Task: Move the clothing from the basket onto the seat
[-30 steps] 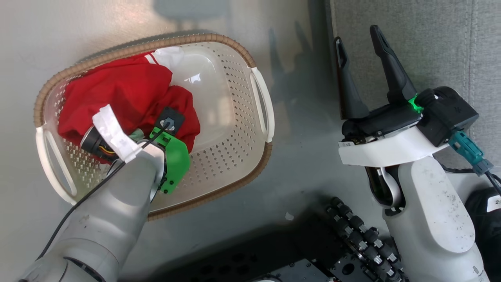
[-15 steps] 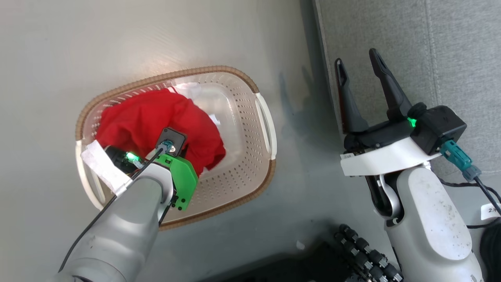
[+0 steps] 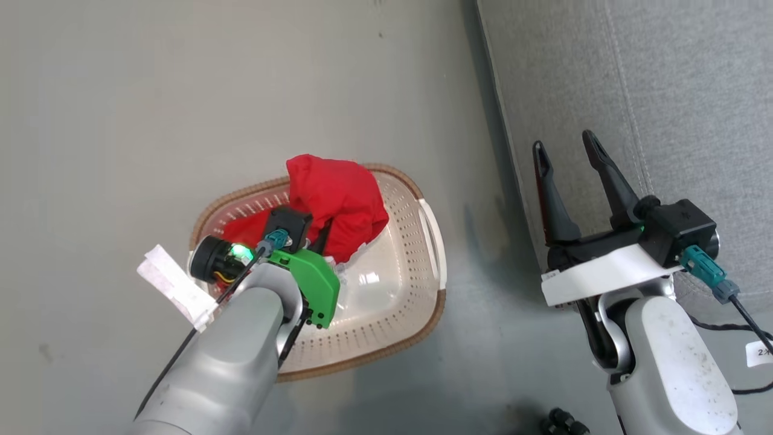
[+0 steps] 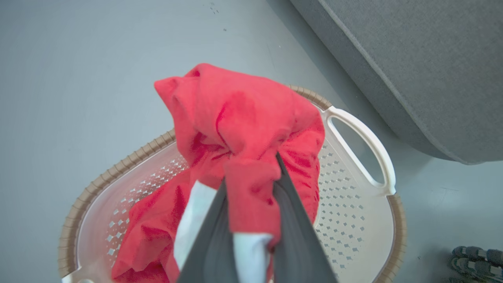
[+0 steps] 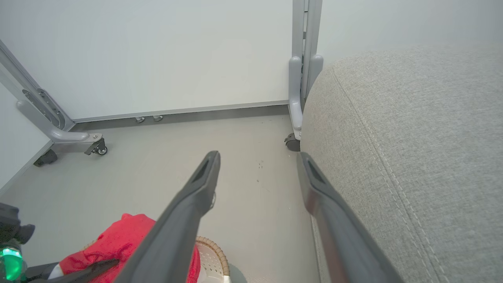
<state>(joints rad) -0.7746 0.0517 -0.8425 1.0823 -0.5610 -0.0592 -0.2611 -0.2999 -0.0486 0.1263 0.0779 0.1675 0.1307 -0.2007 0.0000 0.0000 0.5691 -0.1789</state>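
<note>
The clothing (image 3: 335,196) is a bright red bundle with white trim, raised above the cream perforated basket (image 3: 392,302) on the grey floor. My left gripper (image 3: 323,232) is shut on a fold of the clothing (image 4: 243,118), and red and white cloth is pinched between its dark fingers (image 4: 290,220). More red fabric trails down into the basket (image 4: 353,236). My right gripper (image 3: 563,142) stands open and empty over the front edge of the grey seat (image 3: 664,90), to the right of the basket. The right gripper (image 5: 259,156) has the seat (image 5: 412,137) at its right.
A white panel on a grey wheeled frame (image 5: 298,78) stands beyond the seat, and another frame leg with casters (image 5: 78,139) is at the left. A black cable and a paper tag (image 3: 758,353) lie at the lower right.
My left gripper has risen with the red clothing, lifting the bundle from the basket's bottom to above its rim. The head camera has shifted. My right gripper stays open.
</note>
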